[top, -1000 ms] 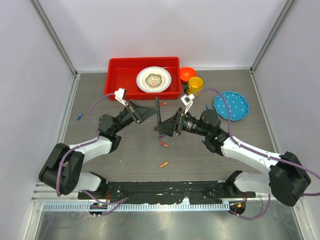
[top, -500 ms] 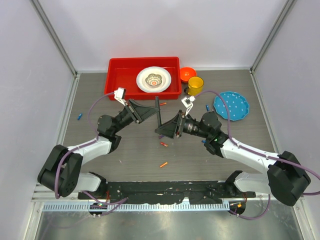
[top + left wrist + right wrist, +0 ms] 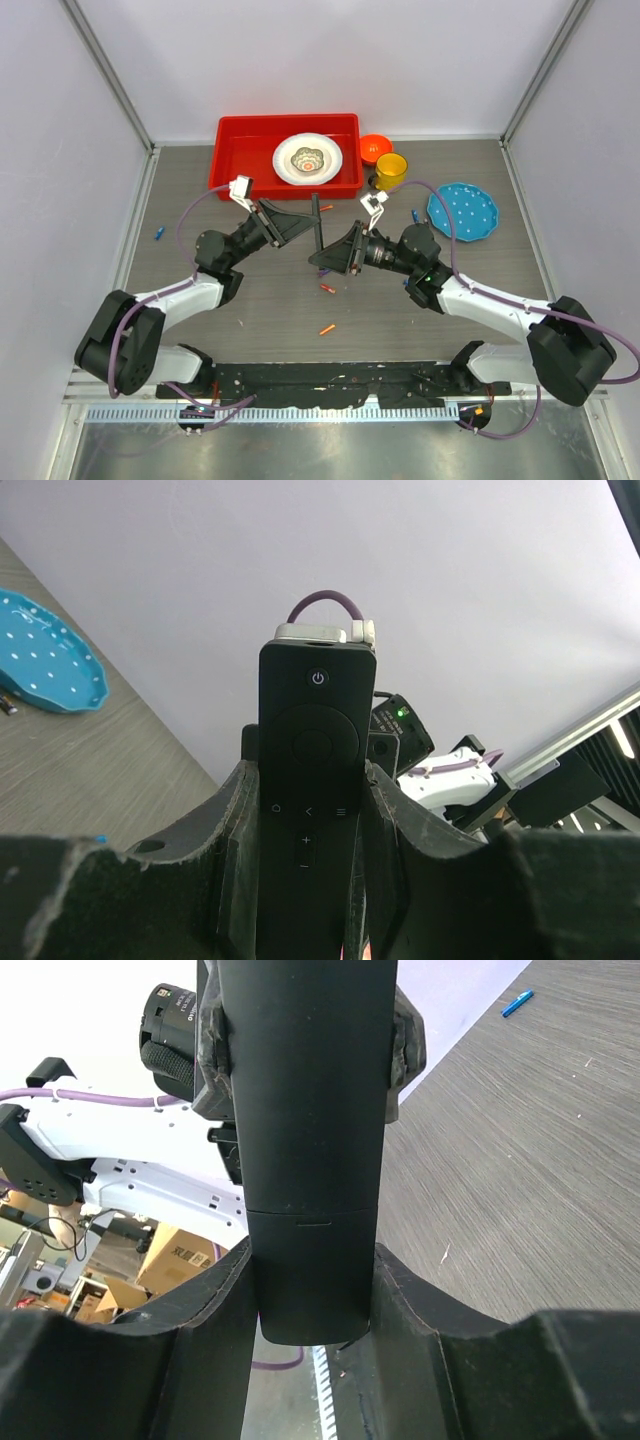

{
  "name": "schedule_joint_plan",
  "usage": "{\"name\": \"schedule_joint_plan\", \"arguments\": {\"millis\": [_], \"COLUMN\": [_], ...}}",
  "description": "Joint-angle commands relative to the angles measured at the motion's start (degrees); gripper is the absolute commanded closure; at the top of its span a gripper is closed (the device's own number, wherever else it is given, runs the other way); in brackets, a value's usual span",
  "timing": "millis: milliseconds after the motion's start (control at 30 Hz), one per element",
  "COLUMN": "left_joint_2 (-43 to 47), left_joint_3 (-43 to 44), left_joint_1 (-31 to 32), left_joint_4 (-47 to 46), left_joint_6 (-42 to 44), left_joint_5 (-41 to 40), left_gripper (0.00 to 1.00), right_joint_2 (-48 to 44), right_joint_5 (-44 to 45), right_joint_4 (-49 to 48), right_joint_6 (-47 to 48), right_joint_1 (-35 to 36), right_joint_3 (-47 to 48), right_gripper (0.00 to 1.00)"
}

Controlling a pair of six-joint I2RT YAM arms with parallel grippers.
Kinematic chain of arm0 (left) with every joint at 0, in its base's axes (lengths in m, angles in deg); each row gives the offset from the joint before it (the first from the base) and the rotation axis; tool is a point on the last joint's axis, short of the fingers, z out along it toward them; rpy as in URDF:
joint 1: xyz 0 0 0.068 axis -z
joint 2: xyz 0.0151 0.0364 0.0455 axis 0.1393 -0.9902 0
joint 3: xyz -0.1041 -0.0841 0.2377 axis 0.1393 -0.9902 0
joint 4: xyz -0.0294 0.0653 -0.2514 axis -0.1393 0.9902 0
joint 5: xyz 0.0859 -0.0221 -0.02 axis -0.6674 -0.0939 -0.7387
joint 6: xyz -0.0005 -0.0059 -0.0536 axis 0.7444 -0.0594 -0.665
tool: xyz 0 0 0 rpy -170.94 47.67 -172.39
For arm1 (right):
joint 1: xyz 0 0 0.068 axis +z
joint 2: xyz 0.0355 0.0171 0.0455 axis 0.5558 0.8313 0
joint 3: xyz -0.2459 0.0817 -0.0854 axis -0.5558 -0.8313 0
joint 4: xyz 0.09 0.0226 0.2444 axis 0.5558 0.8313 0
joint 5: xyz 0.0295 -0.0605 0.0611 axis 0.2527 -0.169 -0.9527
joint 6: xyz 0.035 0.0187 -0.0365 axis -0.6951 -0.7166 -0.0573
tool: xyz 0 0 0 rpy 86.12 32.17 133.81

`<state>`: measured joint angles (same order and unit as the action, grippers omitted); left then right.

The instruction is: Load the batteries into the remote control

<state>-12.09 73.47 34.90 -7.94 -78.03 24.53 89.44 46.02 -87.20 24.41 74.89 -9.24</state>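
None of the batteries [image 3: 327, 289] is loaded yet, as far as I can see; they lie loose on the table [image 3: 250, 300], two orange-red ones just on the near side of the remote control [image 3: 317, 222], another just behind it, and blue ones well off to either side of it. I have the remote control up off the table, held between the two arms; my left gripper [image 3: 298, 222] is clamped on its middle, with the button face turned toward that wrist camera. My right gripper [image 3: 312, 1290] has its fingers close on either side of the end away from the power button, looking at the back face (the cover [image 3: 310, 1260] seam looks flush there, so I judge the slot not yet opened); whether those fingers actually press the edges I cannot tell. Left to do, by my reckoning: take the cover off; fetch batteries; seat them; close up.
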Motion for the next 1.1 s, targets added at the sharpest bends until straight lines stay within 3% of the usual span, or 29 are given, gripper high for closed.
{"name": "schedule_joint_plan", "arguments": {"millis": [0, 67, 133, 167, 333, 433, 500, 533, 633, 1067], "left_joint_2": [0.03, -0.59, -1.11, -1.12, 0.02, 2.21, 6.34, 7.74, 12.58, 9.43], "left_joint_3": [1.29, 1.46, 1.2, 1.03, 0.06, 1.54, 4.09, 7.14, 10.95, 11.92], "left_joint_1": [0.35, 0.26, 0.26, 0.18, -1.84, -2.29, -1.41, -0.71, 4.47, 10.81], "left_joint_4": [-14.73, -14.73, -14.73, -14.55, -13.15, -3.69, 16.48, 32.05, 47.71, 53.3], "left_joint_6": [-0.82, -1.78, -2.05, -2.05, -1.35, 4.26, 15.1, 19.96, 32.27, 30.74], "left_joint_5": [-0.05, -0.31, -0.75, -1.1, -3.48, -3.74, -4.18, -7.4, -17.23, -25.53], "left_gripper": [0.79, 0.5, 0.39, 0.01, 0.0, 0.0, 0.0, 0.0, 0.0, 0.0], "right_joint_2": [-0.34, -1.91, -3.41, -4.11, -9.91, -10.97, -10.54, -10.45, -10.28, -7.2], "right_joint_5": [-1.33, -1.85, -2.03, -1.86, 2.08, 11.12, 19.48, 21.76, 29.16, 42.79], "right_joint_4": [-0.66, 2.66, 5.66, 10.28, 28.05, 42.46, 52.49, 55.91, 59.1, 60.78], "right_joint_6": [2.06, 3.65, 6.72, 8.3, 20.4, 25.96, 30.27, 31.24, 33.44, 33.89], "right_joint_1": [-0.17, -0.25, -0.25, -0.17, -0.17, 0.1, 1.06, 1.41, 3.61, 12.31], "right_joint_3": [1.13, 1.4, 2.01, 2.27, 6.4, 10.7, 14.05, 14.66, 15.9, 18.71], "right_gripper": [0.86, 0.92, 0.94, 0.96, 0.99, 0.99, 0.99, 0.99, 0.99, 0.99]}}
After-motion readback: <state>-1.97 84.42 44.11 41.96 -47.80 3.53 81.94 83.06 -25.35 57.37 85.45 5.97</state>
